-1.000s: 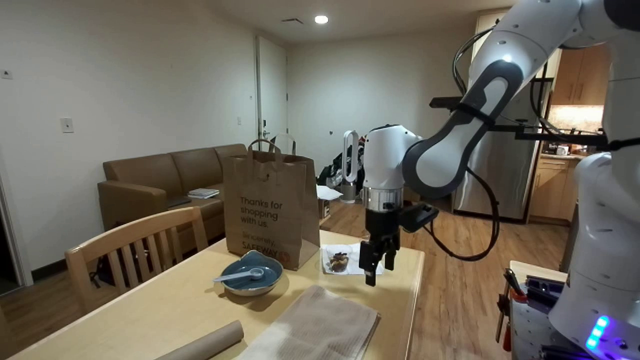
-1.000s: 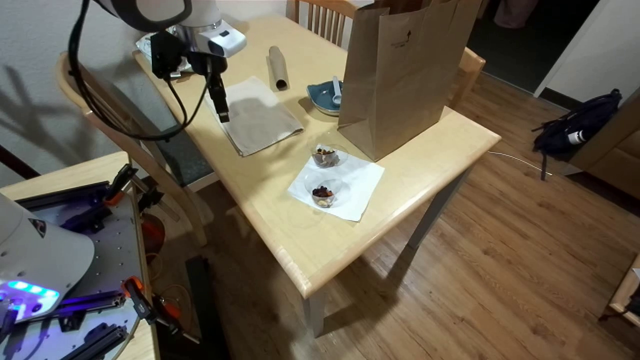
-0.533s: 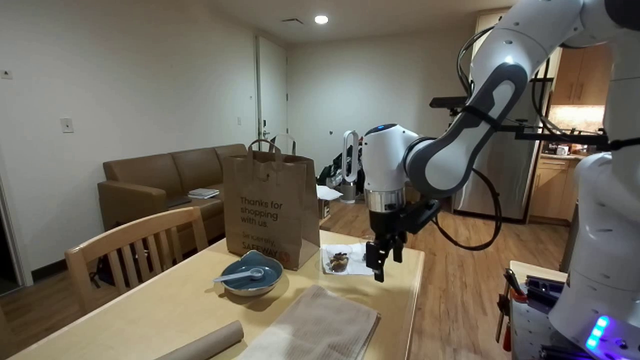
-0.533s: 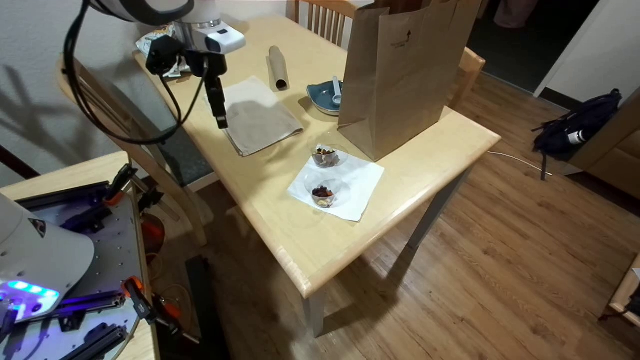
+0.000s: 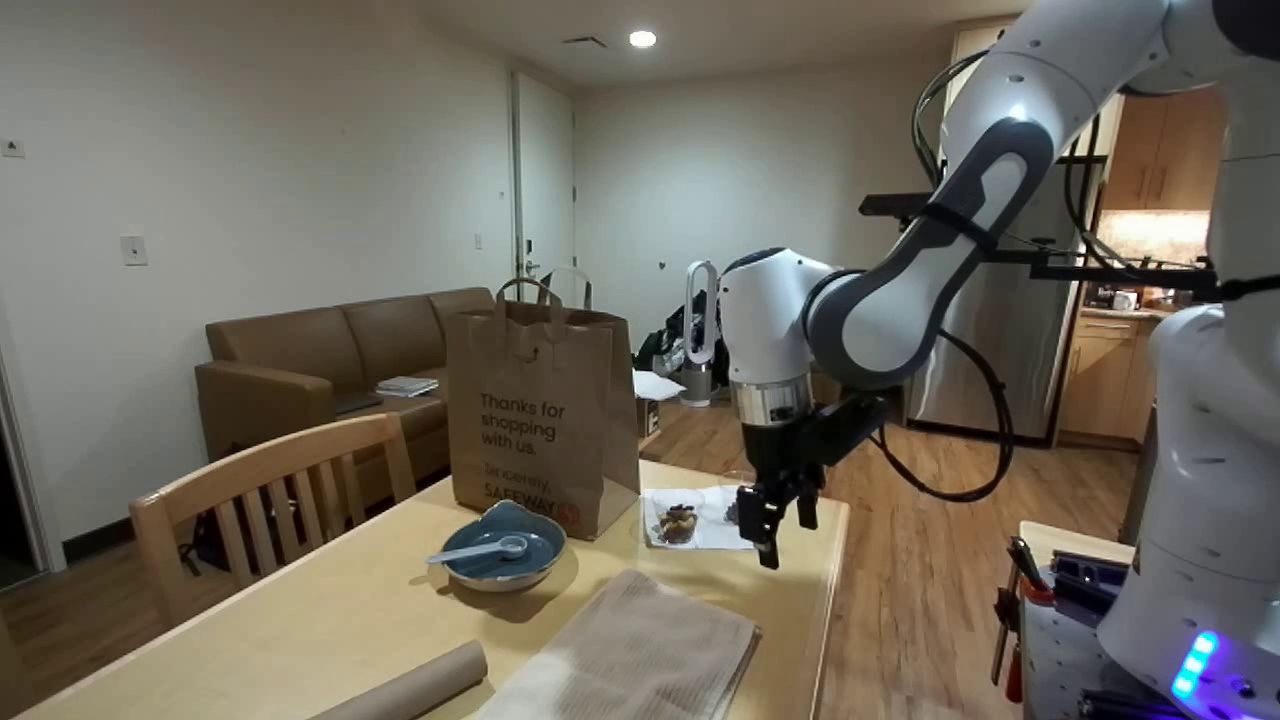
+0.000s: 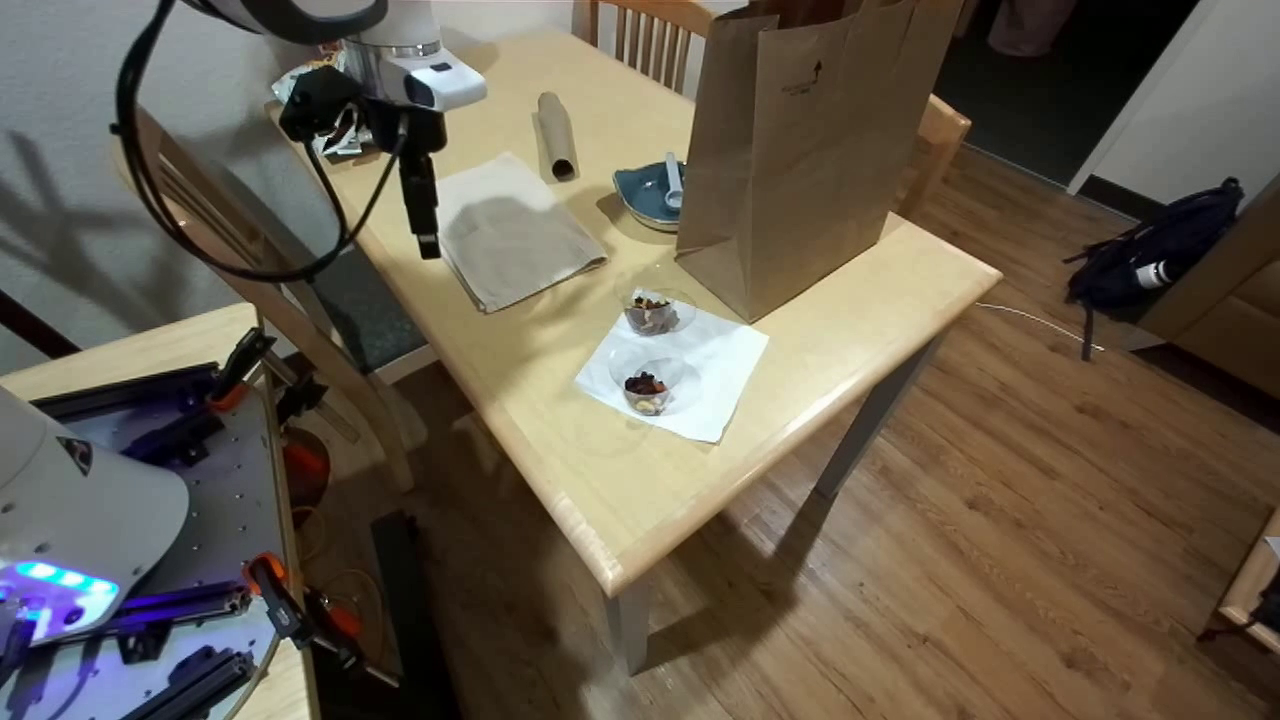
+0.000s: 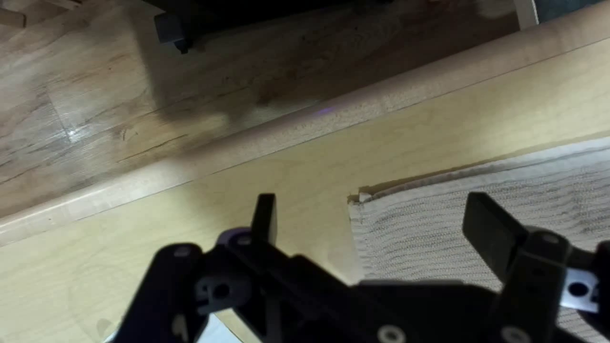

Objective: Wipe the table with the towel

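A folded beige-grey ribbed towel lies flat on the wooden table (image 5: 300,630); the towel shows in both exterior views (image 5: 640,640) (image 6: 520,235) and at the right of the wrist view (image 7: 419,228). My gripper (image 5: 788,538) points down above the table, near the towel's corner and the table's long edge. In the wrist view the gripper (image 7: 371,205) is open with nothing between its fingers. One finger is over bare table and the other over the towel, with the towel's corner between them. In an exterior view the gripper (image 6: 428,248) shows side-on, apart from the towel.
A blue bowl (image 5: 520,565) with a light spoon (image 5: 480,550) stands beside a tall paper bag (image 5: 540,410). A brown roll (image 6: 555,135) lies beyond the towel. Two clear cups (image 6: 648,388) (image 6: 652,318) with food stand by a white napkin (image 6: 720,370). A chair (image 6: 370,320) stands at the table's edge.
My gripper has shifted a little toward the table's long edge on the robot base's side, and the wrist has turned slightly. The towel and other objects have not moved.
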Robot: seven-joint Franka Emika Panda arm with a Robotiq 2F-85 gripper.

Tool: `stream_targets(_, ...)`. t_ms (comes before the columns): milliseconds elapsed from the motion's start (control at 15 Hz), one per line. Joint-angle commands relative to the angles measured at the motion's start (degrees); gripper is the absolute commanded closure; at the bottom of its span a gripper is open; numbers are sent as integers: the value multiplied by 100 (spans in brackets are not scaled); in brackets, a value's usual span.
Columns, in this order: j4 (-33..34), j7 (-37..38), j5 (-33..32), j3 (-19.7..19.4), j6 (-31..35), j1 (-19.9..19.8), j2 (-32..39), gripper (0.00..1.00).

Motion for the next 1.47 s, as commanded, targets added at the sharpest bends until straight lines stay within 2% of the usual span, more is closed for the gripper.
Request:
stream_targets(0, 306, -40, 19, -95, -202, -74, 460, 0)
stream_targets(333, 717, -146, -54, -581, -256, -186, 1619, 0)
stream_targets(533, 823, -412, -473, -851, 55, -43, 2045, 0)
stream_targets(733, 830, -717, -981, -972, 446, 168, 2216, 0)
stream_targets(800, 879, -757, -1045, -996, 388, 226, 2275, 0)
stream_targets(867, 798, -601, -783, -1000, 360, 169, 2195, 0)
stream_targets(1067, 842, -625, -883, -1006, 367, 292, 2250, 0)
stream_targets(1133, 748, -551, -895, -1041, 216, 310, 2051, 0)
stream_targets(1200, 588, -476, -970, -1071, 509, 343, 1924, 0)
stream_targets(1267, 392, -529, -1136, -1091, 1277, 360, 1854, 0)
stream_targets(1400, 398, -593, -1080, -1116, 2053, 402, 1982, 0)
